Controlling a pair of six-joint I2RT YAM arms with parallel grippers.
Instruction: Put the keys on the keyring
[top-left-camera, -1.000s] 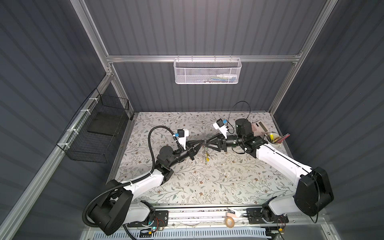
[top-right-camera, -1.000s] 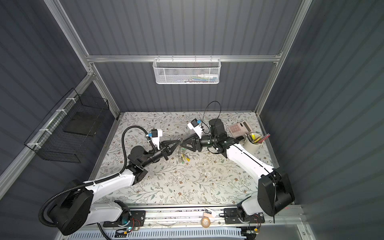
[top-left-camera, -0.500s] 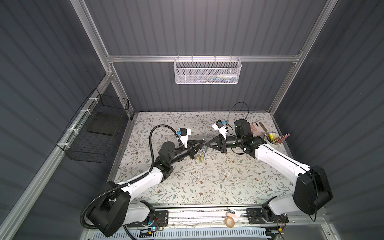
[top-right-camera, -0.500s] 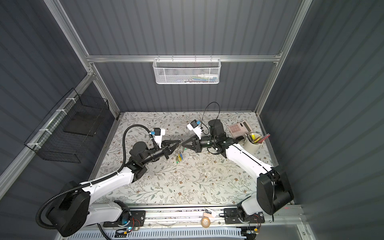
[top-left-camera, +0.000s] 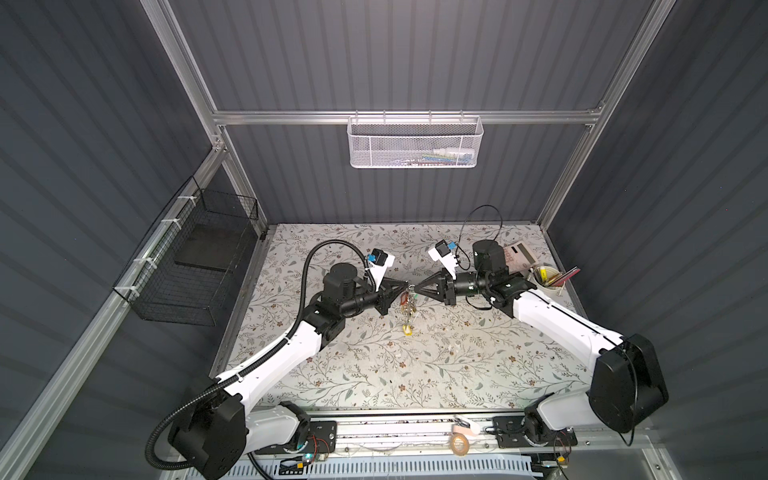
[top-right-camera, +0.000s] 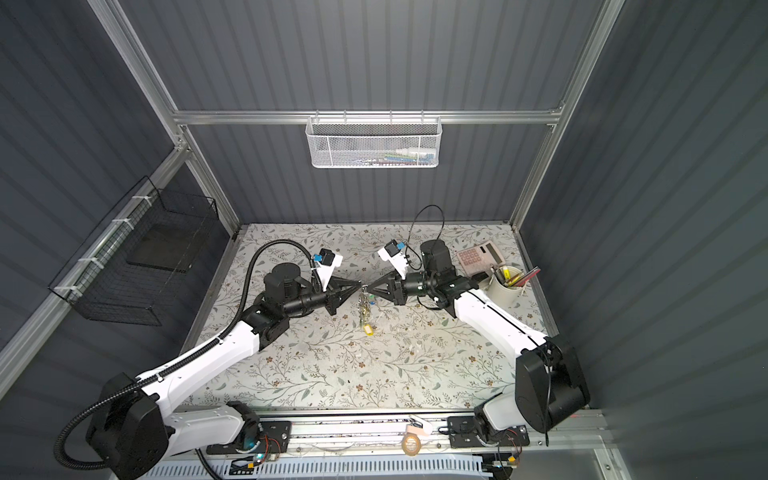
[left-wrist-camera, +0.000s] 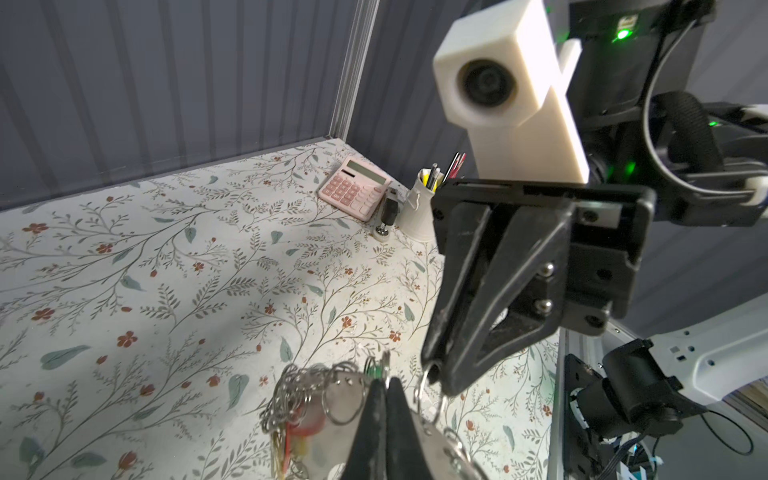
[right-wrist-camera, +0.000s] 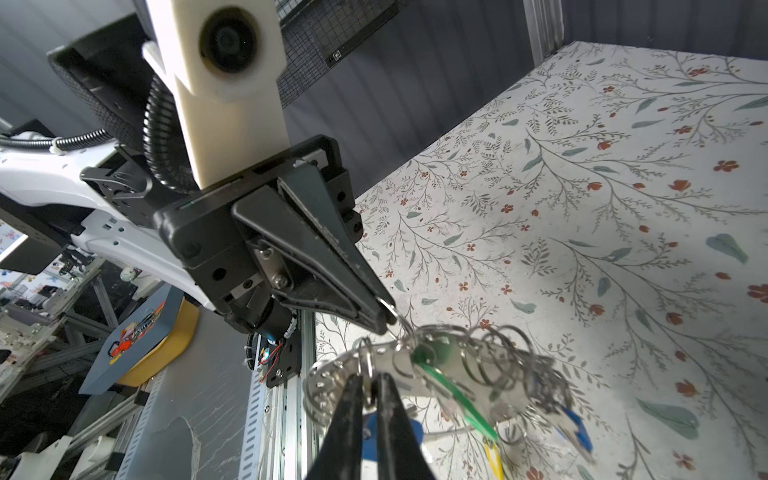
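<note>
Two pinches on the keyring (top-left-camera: 409, 301), left hand (top-left-camera: 405, 286), right hand (top-left-camera: 417, 287), green-tagged keys (right-wrist-camera: 461, 403) dangling.

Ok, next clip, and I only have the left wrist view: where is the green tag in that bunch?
Observer: The right wrist view shows it. The green tag hangs among the rings of the keyring, close by the tips of the left gripper.
Operator: And what is that gripper shut on?
Observer: A thin wire loop at the keyring's edge, pinched right at its tips.
</note>
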